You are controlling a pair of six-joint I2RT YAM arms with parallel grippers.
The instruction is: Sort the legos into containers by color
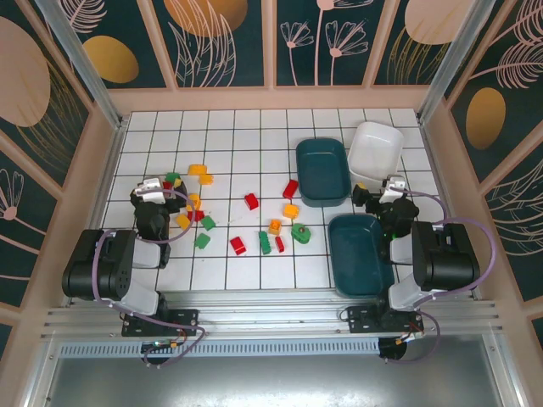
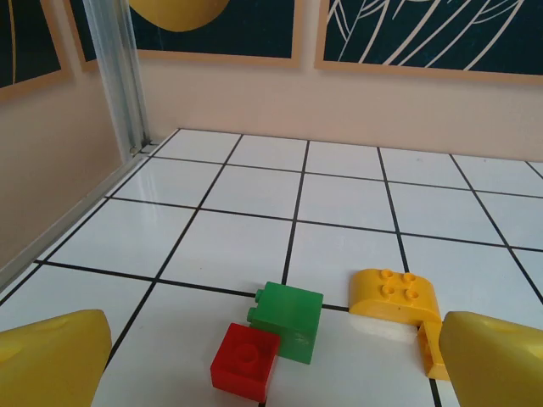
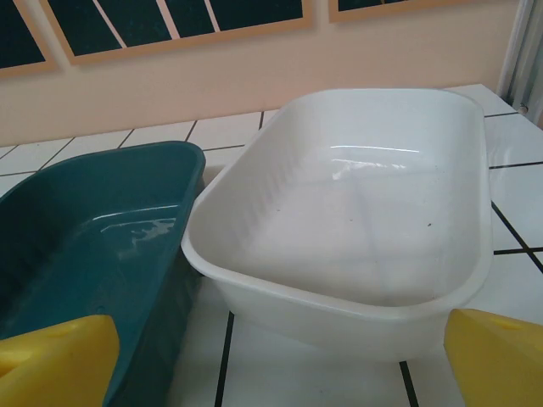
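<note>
White container [image 1: 375, 149] at 2 o'clock on surface [image 1: 229, 136], far teal container [image 1: 322, 171] at 1, near teal container [image 1: 358, 253] at 4. All empty.
Legos [image 1: 251, 201] scattered centre to 9 o'clock. I judge them light, rigid, slick; pinch flat sides, not studs.
Left end effector [image 1: 159, 192] low, fingers apart, red brick [image 2: 246, 360] just ahead.
Right end effector [image 1: 383, 190] spread wide, nothing held, facing white container.

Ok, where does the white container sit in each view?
Top external: white container far right, near the back wall.
Right wrist: white container centre-right, empty.
Shared landmark: the dark teal container alongside its left in both.
</note>
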